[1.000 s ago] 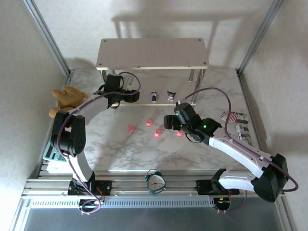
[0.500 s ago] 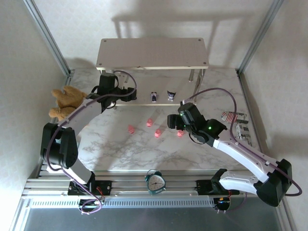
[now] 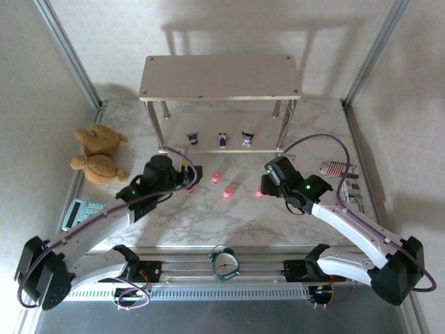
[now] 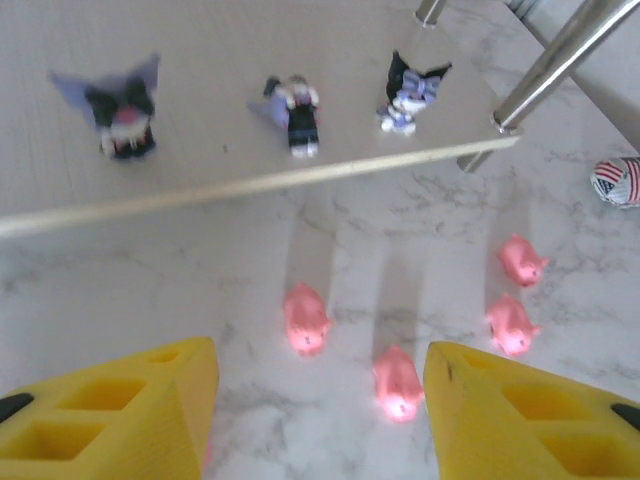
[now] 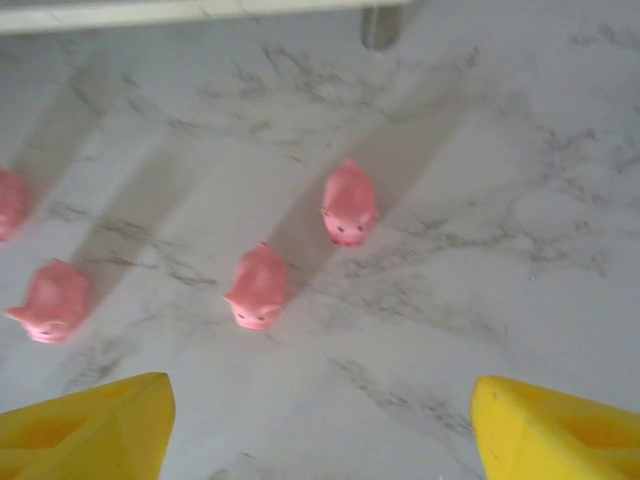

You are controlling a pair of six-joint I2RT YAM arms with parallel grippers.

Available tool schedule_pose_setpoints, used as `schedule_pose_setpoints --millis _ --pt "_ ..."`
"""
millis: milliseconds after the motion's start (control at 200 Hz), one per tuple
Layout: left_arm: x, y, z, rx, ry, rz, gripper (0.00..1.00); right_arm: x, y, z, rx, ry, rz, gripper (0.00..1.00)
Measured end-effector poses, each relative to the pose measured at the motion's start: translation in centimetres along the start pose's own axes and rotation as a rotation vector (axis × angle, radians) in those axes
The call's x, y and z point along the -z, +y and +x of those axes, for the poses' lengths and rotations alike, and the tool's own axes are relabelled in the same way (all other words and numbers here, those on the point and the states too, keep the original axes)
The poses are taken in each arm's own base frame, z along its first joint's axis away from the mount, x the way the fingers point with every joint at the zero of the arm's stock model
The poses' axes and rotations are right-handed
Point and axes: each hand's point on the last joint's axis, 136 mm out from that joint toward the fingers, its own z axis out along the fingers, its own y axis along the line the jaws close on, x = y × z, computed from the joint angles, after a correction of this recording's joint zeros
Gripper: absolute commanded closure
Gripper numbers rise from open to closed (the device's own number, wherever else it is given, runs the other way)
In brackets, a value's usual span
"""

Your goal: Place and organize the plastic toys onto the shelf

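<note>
Both apart: left end effector point(image 4: 320, 400), right end effector point(image 5: 320, 430) | marble tabletop point(image 3: 208, 217) | pale walls point(image 3: 229, 28)

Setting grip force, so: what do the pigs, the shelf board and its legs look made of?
Pigs: smooth, uniform pink with a soft sheen and rounded moulded shapes; probably plastic or vinyl, hard or soft cannot be told.
Board: pale beige, matte, flat, with a lighter edge strip; likely laminated wood board.
Legs: round silver tubes with bright reflections; metal, polished or plated.

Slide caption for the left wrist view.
Open left gripper above four pink pigs; three dark figurines on the shelf's lower board.
</note>
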Motion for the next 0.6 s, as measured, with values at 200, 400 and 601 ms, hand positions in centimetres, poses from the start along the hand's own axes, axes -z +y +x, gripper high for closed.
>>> schedule_pose_setpoints --millis 200,400,601 --pt "2.8 0.4 1.0 0.042 -0.074 -0.068 0.49 -3.8 -1.5 0.9 0.010 0.092 0.105 0.39" --pt "4.6 1.4 -0.8 0.074 -0.162 -0.122 0.55 -7.9 -2.5 1.5 0.012 0.184 0.160 0.43" --pt "4.4 2.3 0.0 0.063 -0.135 -0.173 0.55 -10.3 -2.0 0.9 0.021 0.222 0.155 0.43"
